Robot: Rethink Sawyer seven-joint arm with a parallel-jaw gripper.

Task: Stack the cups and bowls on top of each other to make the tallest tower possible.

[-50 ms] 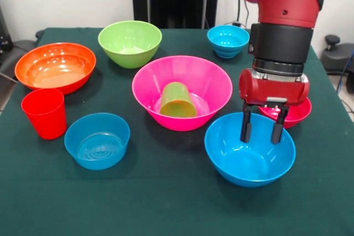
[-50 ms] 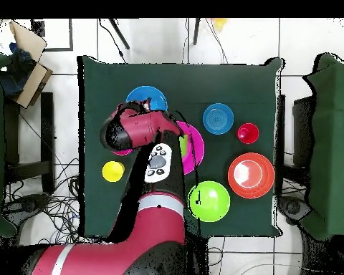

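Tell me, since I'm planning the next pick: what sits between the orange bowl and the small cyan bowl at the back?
The lime green bowl sits between the orange bowl and the small cyan bowl, upright and apart from both, as the front view shows.

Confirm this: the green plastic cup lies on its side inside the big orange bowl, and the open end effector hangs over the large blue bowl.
Wrong in one respect. In the front view the green plastic cup lies tipped inside the biggest pink plastic bowl, not the orange plastic bowl, which holds nothing. The rest stands: the end effector is open, its fingers hanging over the large blue plastic bowl.
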